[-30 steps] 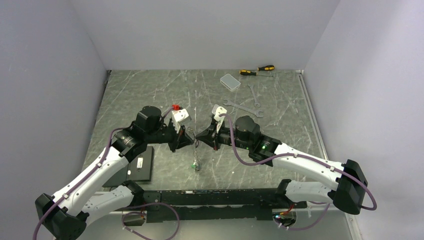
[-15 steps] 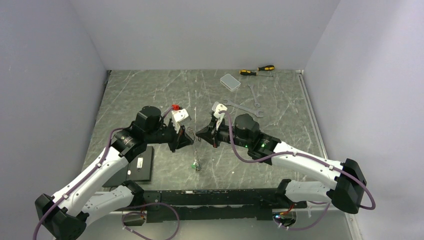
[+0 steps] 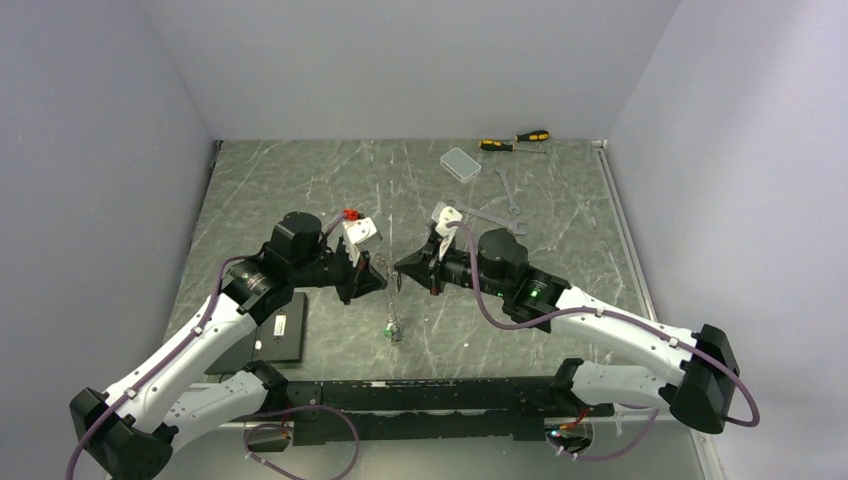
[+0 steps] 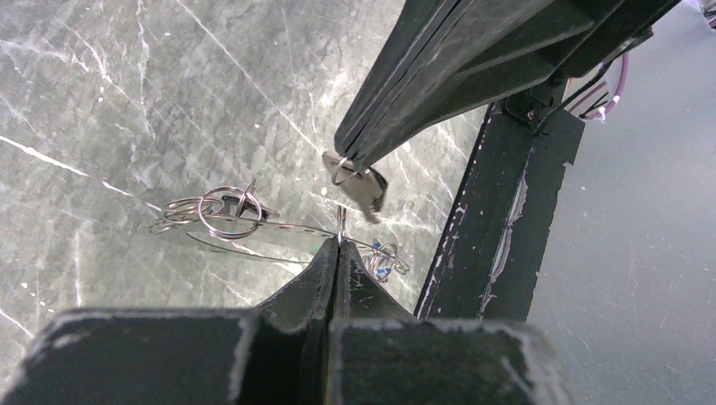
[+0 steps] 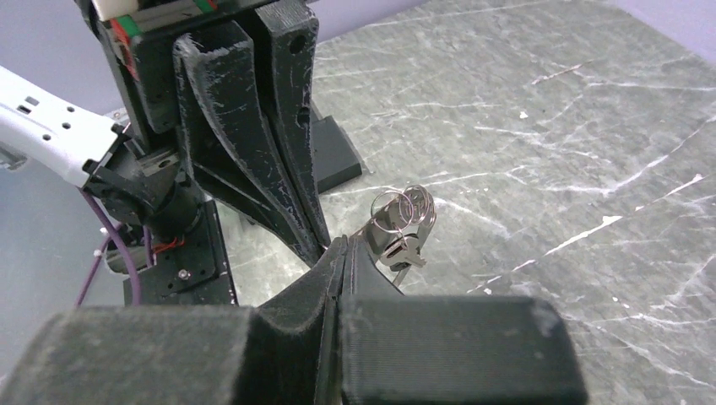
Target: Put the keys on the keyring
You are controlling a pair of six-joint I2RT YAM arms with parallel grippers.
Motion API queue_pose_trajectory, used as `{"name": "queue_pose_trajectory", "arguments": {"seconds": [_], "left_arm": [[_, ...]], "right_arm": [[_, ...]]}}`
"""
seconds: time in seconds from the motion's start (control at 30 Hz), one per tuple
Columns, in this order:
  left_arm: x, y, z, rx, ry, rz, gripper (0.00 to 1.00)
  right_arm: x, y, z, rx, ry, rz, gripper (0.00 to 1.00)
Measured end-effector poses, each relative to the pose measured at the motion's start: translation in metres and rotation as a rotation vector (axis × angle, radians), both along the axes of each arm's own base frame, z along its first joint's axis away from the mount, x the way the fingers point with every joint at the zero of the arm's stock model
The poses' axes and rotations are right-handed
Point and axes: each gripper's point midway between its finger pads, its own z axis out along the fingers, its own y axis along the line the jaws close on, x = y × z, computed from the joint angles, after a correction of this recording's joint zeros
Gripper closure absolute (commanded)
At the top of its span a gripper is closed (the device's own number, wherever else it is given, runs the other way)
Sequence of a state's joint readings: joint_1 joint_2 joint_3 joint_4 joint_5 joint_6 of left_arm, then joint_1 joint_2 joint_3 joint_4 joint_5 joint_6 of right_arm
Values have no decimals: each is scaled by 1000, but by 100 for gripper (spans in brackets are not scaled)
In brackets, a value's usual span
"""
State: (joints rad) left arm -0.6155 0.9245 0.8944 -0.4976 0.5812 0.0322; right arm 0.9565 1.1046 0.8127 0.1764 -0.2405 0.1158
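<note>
wire keyring (image 4: 339,219) pinched in left hand (image 4: 338,250); right hand (image 5: 344,246) grips flat silver key (image 4: 366,187).

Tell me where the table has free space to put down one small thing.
Free: the far left of the table, between the left wall and the clear box; also the right strip between the wrenches and the right arm. Crowded: the centre, where the left claw and right claw meet near the loose keys, and the far right corner with the screwdrivers.
</note>
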Motion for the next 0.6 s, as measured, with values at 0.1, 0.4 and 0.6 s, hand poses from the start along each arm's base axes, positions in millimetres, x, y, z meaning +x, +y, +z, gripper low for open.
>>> {"name": "queue_pose_trajectory", "arguments": {"seconds": [0.1,0.4,0.6], "left_arm": [[0,0,0,0,0,1,100],[1,1,0,0,0,6,100],[1,1,0,0,1,6,100]], "right_arm": [[-2,-2,5,10,-8,1,100],[-9,1,-3,-9,14,46,100],[-11,6,-16,-39,41,75,100]]}}
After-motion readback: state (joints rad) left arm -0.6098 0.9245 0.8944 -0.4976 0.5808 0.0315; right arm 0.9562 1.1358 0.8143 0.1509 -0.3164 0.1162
